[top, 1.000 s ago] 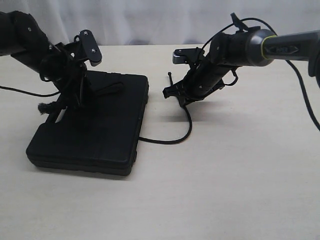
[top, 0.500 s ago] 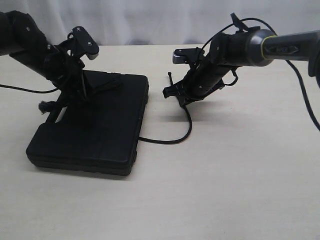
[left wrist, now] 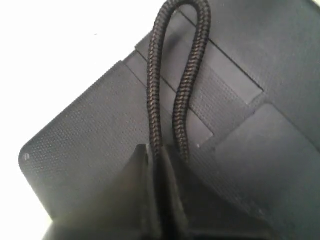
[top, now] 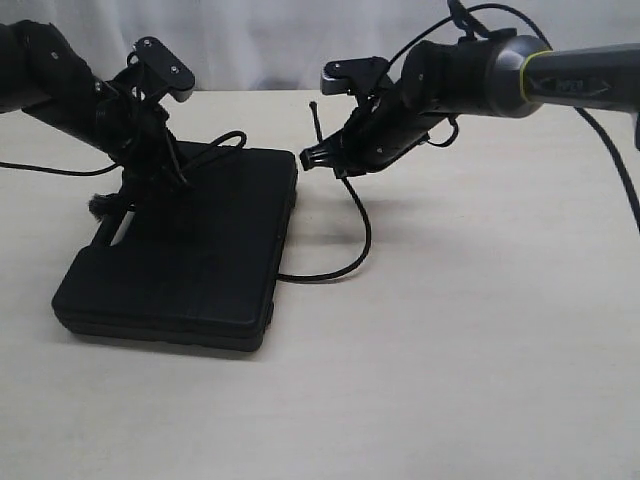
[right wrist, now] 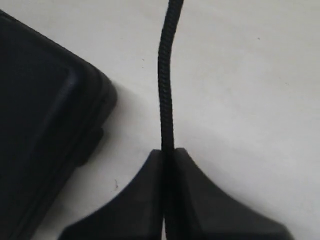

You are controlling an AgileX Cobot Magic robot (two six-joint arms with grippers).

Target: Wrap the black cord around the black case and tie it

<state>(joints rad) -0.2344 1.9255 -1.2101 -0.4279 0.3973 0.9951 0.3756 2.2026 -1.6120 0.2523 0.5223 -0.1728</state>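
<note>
The black case (top: 190, 265) lies flat on the table at the left. My left gripper (top: 155, 175) hovers over its far part, shut on the black cord (top: 226, 139), which loops up from the jaws. In the left wrist view the gripper (left wrist: 159, 156) pinches one strand of that cord (left wrist: 177, 85) loop above the case (left wrist: 85, 135). A frayed tuft (top: 99, 205) shows by the case's left edge. My right gripper (top: 312, 156) hangs just right of the case's far corner, shut on the cord, which curves down (top: 364, 225) to the case's right side. The right wrist view shows its gripper (right wrist: 167, 152) clamping the cord (right wrist: 165, 90) beside the case (right wrist: 40, 110).
The pale table (top: 450, 350) stretches to the right and front of the case. Glossy arm cables (top: 610, 190) hang at the far right and trail off at the left. A white curtain (top: 300, 40) closes the back.
The left gripper has shut on the cord and lifted a little, raising a loop above the case. The right gripper has moved left and up toward the case's corner, carrying the cord.
</note>
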